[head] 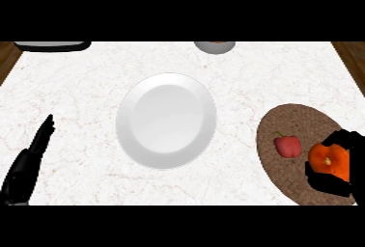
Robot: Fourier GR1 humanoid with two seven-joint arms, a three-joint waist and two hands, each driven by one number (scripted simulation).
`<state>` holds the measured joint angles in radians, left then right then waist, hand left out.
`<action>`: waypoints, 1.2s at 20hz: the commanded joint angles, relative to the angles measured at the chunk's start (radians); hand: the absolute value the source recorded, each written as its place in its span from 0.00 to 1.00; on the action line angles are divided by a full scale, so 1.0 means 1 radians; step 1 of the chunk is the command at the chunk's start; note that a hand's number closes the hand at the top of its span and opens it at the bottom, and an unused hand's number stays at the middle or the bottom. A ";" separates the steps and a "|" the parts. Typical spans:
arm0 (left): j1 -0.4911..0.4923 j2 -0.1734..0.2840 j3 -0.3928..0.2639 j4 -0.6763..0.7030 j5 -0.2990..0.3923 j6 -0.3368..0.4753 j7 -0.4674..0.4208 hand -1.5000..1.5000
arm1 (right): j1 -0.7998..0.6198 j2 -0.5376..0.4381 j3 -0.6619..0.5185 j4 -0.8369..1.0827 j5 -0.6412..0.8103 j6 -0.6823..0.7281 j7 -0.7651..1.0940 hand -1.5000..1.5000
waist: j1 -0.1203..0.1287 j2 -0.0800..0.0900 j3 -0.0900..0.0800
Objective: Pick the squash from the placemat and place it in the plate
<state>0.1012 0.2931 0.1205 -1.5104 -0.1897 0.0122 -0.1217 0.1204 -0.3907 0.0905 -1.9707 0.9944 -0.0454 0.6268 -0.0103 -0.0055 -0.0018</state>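
Right hand (329, 179): recorded at the view's right edge, black fingers curled round the orange squash (330, 161), which was thereby held over the right part of the brown placemat (285, 120). Whether the squash was lifted off the mat or resting on it could not be told. The closure was judged to serve the pick-up called for by the task.

Red pepper (288, 145): noted lying on the same placemat, just beside the squash to its left, untouched.

White plate (166, 120): set at the counter's (85, 87) middle, well apart from the mat, nothing seen on it; judged the destination not yet reached.

Left hand (27, 166): listed at the lower left edge, fingers straight, resting, nothing held.

Two items at the far edge were partly cut off and not identified.
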 commanded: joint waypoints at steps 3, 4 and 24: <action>0.004 -0.035 -0.033 0.006 -0.045 0.033 -0.016 0.50 | -0.095 0.014 0.087 -0.267 0.069 0.048 0.042 1.00 | 0.009 0.002 0.000; -0.037 -0.010 -0.008 -0.011 -0.019 0.013 0.035 0.50 | -0.097 0.016 0.112 -0.325 0.042 0.066 0.027 1.00 | 0.005 0.001 0.000; -0.041 -0.025 -0.015 -0.045 -0.031 -0.027 0.053 0.50 | -0.849 0.389 0.409 0.285 0.021 0.043 0.419 1.00 | 0.043 0.009 0.001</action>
<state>0.0863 0.2682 0.1149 -1.5191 -0.2148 -0.0092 -0.1262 -0.6012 -0.0237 0.4656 -1.8769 1.0673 0.0935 0.9550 0.0219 0.0019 -0.0010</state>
